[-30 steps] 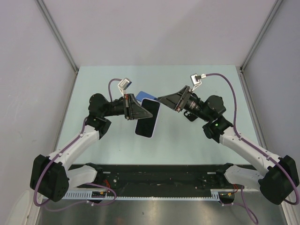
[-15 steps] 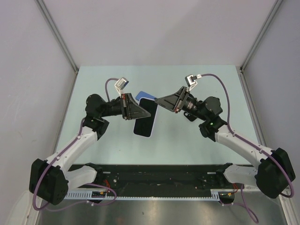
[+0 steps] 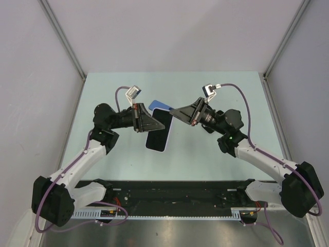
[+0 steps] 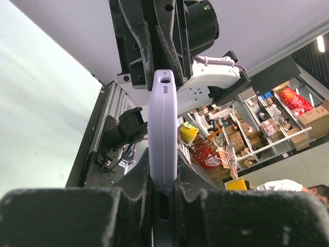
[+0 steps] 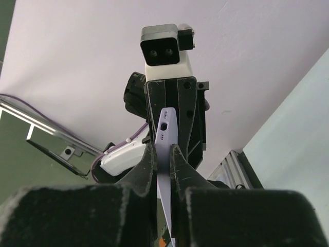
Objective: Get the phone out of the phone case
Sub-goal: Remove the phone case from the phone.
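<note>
Right gripper (image 3: 175, 109) is pinched tight on the far end of the phone case (image 5: 165, 127), fingers (image 5: 146, 167) squeezing its thin lilac edge from both sides. Left gripper (image 3: 153, 125) is clamped on it too, coming in from the left across the long side, and in its wrist view the edge runs straight up between the jaws toward the other arm. So both arms have hold and neither has to reach. The phone (image 3: 159, 135) hangs in the air between them, well off the table (image 3: 231, 92), screen up to the overhead camera. Its long axis runs from the right gripper's far corner down to a free near end pointing at the bases. A blue corner (image 3: 159, 105) pokes out behind the far end, a separate thing on the table. The peel looks set to start there, right arm pulling away while left holds, though I cannot tell whether the right fingers have the case lip alone or the phone as well
</note>
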`<move>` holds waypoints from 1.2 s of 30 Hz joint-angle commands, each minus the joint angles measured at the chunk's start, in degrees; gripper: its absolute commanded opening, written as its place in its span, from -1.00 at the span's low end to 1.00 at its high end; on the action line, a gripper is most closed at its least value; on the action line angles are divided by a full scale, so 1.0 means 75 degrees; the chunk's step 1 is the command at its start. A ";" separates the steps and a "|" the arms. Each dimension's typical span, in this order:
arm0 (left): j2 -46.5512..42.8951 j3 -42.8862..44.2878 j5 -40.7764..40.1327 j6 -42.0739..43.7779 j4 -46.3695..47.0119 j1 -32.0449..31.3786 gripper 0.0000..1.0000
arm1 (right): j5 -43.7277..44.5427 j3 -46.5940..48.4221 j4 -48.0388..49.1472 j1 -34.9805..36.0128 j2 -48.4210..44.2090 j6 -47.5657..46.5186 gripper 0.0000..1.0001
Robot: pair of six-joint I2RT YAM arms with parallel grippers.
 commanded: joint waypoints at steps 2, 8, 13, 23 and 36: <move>-0.0324 0.0292 -0.0051 0.0597 0.0335 0.0073 -1.00 | 0.0185 -0.0395 0.2192 0.0118 0.0478 0.1891 -1.00; -0.0324 0.0679 -0.0133 0.0599 0.0800 0.0073 -1.00 | 0.0935 -0.0500 0.3179 0.0656 0.1485 0.3231 -1.00; -0.0464 0.1171 -0.0157 0.0657 0.0802 0.0073 -1.00 | 0.1310 -0.0559 0.5113 0.0833 0.2646 0.4730 -1.00; -0.0816 0.1628 -0.0204 0.0728 0.0532 0.0073 -1.00 | 0.1533 -0.0560 0.5948 0.0997 0.3527 0.5096 -1.00; -0.0992 0.1734 -0.0239 0.0130 0.1211 0.0073 -1.00 | 0.1604 -0.0501 0.6148 0.1032 0.3832 0.5295 -1.00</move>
